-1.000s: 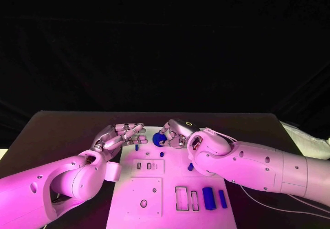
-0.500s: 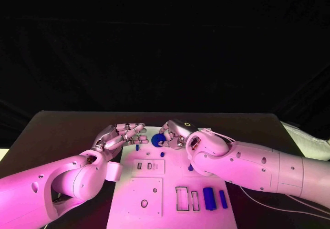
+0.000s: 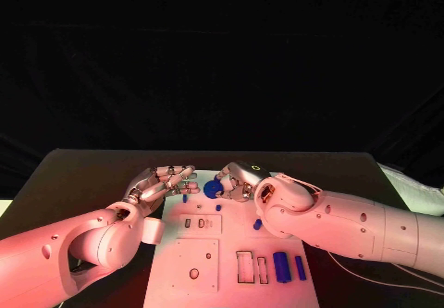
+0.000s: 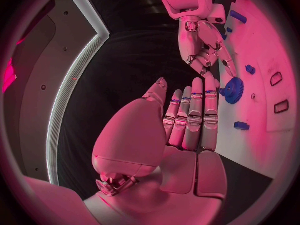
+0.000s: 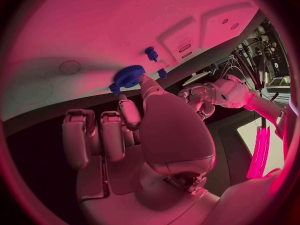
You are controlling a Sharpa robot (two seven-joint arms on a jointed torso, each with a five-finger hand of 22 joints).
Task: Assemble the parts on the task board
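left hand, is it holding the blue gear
No. In the left wrist view the left hand has straight fingers holding nothing, while the blue gear sits on the task board beside the right hand.

- The right robot hand (image 3: 239, 181) barely moved, with its fingertips (image 5: 145, 80) still against the blue gear (image 3: 213, 188).
- The blue gear sat marginally farther left than a second before.
- The left robot hand (image 3: 165, 183) stayed still, fingers spread beside the gear.
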